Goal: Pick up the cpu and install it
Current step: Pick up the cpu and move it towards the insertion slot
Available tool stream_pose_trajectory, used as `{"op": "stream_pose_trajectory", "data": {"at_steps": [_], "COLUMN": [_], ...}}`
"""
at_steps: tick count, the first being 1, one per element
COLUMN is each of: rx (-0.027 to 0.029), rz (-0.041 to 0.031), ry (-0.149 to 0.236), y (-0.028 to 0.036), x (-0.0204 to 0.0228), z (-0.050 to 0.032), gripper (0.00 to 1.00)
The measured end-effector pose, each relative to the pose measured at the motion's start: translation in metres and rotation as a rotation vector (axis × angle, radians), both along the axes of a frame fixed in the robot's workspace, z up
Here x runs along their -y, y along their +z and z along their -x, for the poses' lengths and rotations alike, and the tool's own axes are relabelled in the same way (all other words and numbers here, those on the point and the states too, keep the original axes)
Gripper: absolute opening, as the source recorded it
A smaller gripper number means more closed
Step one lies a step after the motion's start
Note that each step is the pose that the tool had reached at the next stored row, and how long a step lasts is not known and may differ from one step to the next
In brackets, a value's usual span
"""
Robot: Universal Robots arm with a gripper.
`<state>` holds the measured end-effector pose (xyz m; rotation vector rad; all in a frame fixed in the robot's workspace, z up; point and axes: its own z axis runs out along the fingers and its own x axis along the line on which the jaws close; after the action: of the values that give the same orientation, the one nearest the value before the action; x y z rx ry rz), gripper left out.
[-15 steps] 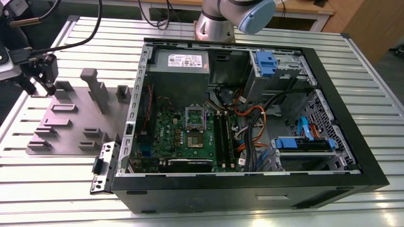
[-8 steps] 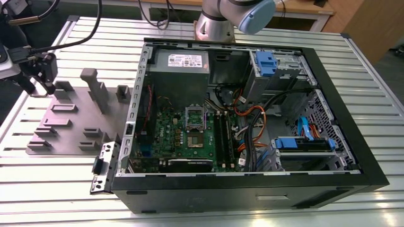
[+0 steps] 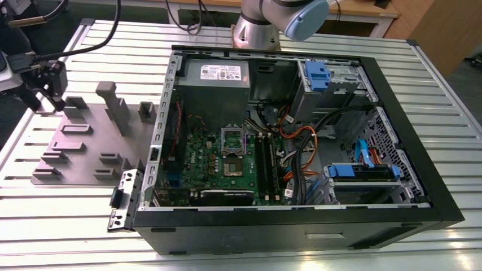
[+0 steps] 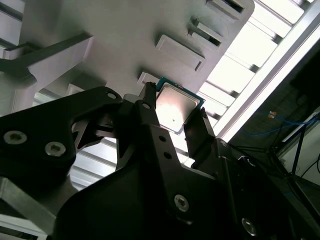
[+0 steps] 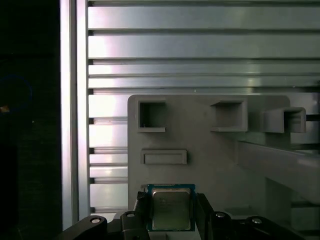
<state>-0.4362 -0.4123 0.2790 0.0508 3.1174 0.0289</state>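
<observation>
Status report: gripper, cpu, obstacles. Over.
Gripper shut on the cpu. Cpu above grey fixture plate, outside the computer case. Obstacle nearby: tall grey post on the plate, toward the case.

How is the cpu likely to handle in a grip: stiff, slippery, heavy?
Probably stiff: the cpu is a flat, metal-topped square with nothing floppy about it. Likely slippery, since its top shines smooth in both wrist views. Being thin and flat, it should be light for its size and will not roll.

Open black computer case [image 3: 316,228] on a ribbed metal worktop [image 3: 60,226], green motherboard [image 3: 197,158] exposed. A grey slotted plate [image 3: 94,144] lies beside it, at the exterior view's left.
</observation>
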Motion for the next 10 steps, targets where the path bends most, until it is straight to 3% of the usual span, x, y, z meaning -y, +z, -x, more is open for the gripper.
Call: {"op": "stream_pose_trajectory", "data": {"at_steps": [10], "rx": [0.0000], "rz": [0.0000], "ry": [0.000], "y": [0.0028], "x": [0.0000], "z": [0.0000], "gripper": [0.47]}}
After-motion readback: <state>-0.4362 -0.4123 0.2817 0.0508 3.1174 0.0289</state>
